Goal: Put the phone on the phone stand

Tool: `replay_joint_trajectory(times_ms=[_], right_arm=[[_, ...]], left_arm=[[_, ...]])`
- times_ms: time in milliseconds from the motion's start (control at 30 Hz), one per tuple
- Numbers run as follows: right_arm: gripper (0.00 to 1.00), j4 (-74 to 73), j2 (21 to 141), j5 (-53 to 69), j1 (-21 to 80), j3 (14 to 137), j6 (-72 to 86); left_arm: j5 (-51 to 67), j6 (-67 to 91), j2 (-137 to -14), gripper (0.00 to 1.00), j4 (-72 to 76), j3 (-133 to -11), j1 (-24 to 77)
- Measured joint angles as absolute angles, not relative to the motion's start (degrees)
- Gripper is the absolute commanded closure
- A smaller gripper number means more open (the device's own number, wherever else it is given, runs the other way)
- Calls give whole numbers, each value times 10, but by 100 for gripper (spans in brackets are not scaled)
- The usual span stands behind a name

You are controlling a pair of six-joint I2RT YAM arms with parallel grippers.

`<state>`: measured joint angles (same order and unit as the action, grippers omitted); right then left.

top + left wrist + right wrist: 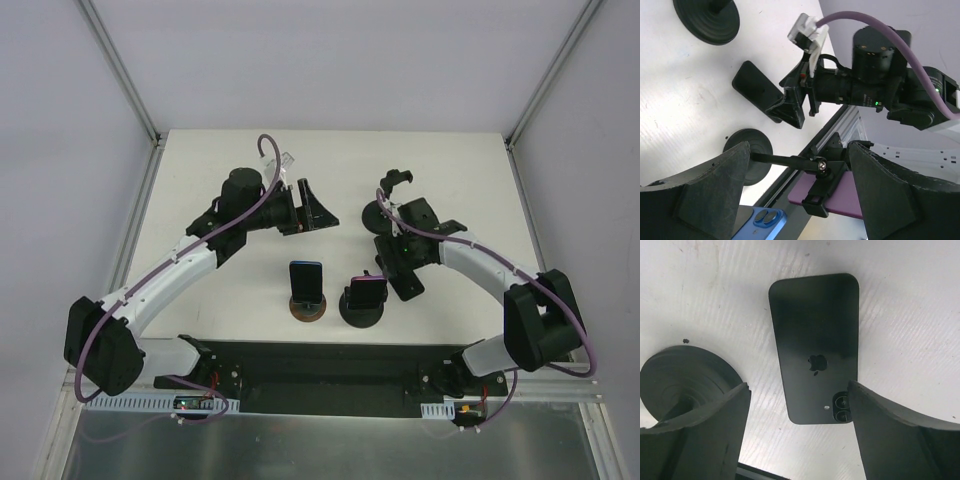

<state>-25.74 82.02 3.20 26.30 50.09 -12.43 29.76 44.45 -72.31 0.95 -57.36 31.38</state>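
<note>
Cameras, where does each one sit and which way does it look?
Top external: above and behind the bases, looking down on the white table; left arm and right arm show whole.
Left wrist: on the left arm, facing the right arm; open left gripper frames it.
Right wrist: looking down on the glossy black phone lying flat; open right gripper frames it.
Shared: both wrist views show that phone.

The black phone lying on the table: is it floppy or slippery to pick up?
Probably stiff: the black phone looks like one flat slab. Likely slippery, since its back is smooth and faintly shiny. Lying flush on the table, its thin edges may be hard to pinch.
</note>
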Motion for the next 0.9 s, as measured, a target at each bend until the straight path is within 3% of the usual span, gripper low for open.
replay_joint_trajectory(times_ms=[33, 133, 400, 767, 900], right_arm=[[11, -266, 827, 32, 263, 510, -127], [4, -277, 858, 33, 263, 540, -133], [3, -282, 925, 24, 261, 564, -145], [9, -290, 976, -12, 261, 585, -152], [20, -295, 982, -19, 268, 591, -150]], left_arm=[[298, 445, -719, 21, 13, -574, 314], [298, 447, -708, 21, 20, -573, 314], [300, 450, -671, 20, 27, -561, 314], [303, 444, -639, 20, 28, -552, 306], [308, 443, -639, 20, 28, -545, 303]])
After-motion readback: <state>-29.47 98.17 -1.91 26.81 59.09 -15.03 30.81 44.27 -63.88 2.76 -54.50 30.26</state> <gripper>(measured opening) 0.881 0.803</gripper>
